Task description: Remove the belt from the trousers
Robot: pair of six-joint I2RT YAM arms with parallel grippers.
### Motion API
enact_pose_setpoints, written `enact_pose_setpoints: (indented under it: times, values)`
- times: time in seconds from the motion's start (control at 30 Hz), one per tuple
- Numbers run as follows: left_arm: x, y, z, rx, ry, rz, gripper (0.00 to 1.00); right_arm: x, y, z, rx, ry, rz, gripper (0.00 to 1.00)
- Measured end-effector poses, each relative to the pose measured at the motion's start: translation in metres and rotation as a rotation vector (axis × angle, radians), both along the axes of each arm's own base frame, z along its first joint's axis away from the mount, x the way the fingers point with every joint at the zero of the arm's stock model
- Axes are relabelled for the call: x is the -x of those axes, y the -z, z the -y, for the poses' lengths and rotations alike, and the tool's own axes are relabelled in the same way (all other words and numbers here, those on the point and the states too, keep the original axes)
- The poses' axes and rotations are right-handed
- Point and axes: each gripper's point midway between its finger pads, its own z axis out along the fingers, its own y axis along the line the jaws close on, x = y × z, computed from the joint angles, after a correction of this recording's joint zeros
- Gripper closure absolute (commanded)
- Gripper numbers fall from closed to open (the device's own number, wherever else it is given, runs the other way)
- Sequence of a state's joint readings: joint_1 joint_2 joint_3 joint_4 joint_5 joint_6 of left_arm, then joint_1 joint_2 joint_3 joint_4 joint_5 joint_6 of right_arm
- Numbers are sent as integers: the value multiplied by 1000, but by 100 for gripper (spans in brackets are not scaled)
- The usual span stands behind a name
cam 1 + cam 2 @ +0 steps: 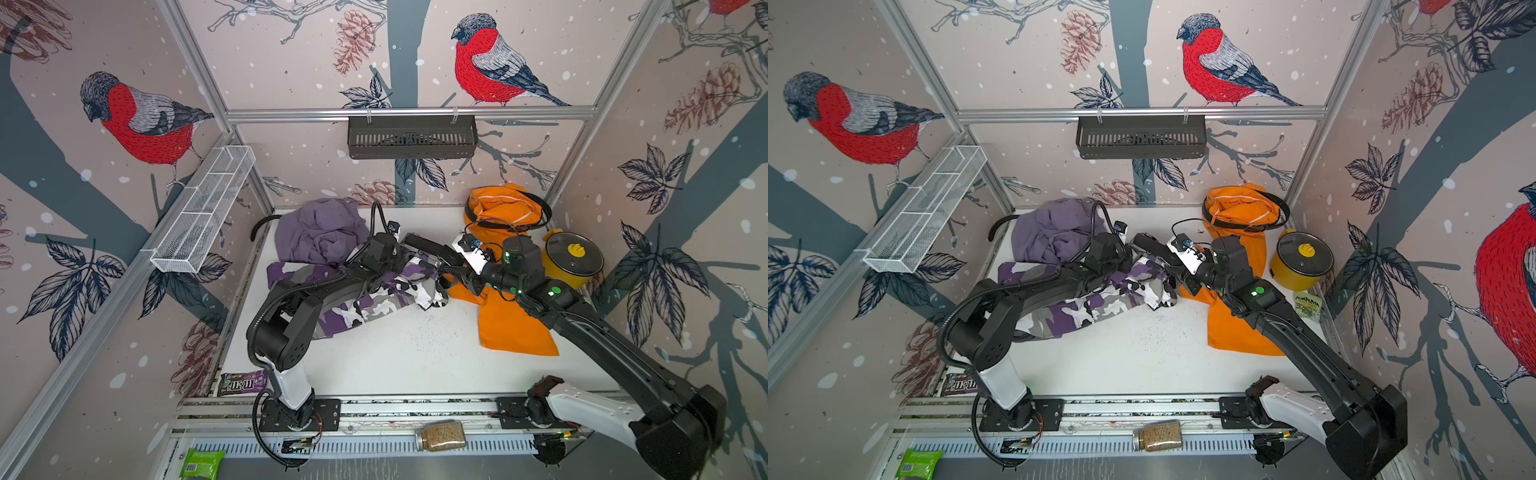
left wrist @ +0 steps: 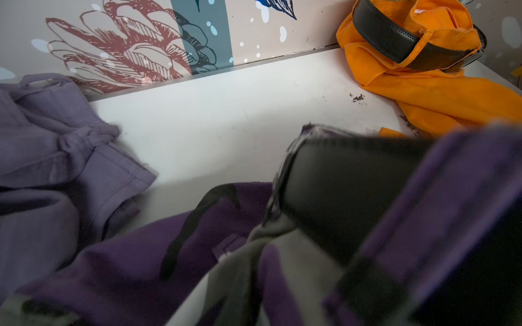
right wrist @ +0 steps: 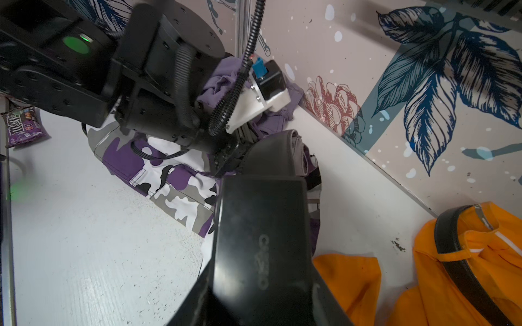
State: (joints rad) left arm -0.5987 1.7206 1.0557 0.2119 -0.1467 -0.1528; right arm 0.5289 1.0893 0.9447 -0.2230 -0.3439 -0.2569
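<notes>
The black leather belt (image 3: 254,225) is held in the right pincer (image 1: 446,266), to be drawn out. The purple camouflage cloth trousers (image 1: 374,305) at the left pincer (image 3: 233,152), whose grip cannot be told, must be pinned.

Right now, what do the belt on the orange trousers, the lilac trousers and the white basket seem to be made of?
Belt: probably leather or an imitation; smooth black, dull sheen, stitching along the edge.
Lilac trousers: woven cloth, matte, with fine ribs and soft folds.
Basket: fine metal mesh, apparently painted white; see-through, with stiff straight edges.
</notes>
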Motion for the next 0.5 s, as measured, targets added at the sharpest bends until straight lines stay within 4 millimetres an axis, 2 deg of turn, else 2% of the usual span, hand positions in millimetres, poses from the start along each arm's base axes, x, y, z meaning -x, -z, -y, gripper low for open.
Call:
enact_pose_setpoints:
  times: [0.03,0.1,0.2,0.27,0.37,0.5]
  values:
    - [6,-8,1,-3,-2,15,17,-1,3,-1,4,1,-8,97]
    - [18,-31,5,-5,10,68,9,-5,8,-2,11,4,-25,96]
    - [36,-63,9,-14,37,158,5,-10,10,-4,11,5,-42,96]
    - [45,-77,7,-26,64,206,4,-11,8,-7,6,-4,-44,96]
    - [53,-87,8,-80,106,284,1,-10,5,-9,-3,-15,-46,96]
    - [62,-86,20,-175,193,385,2,-7,4,-10,-10,-29,-48,96]
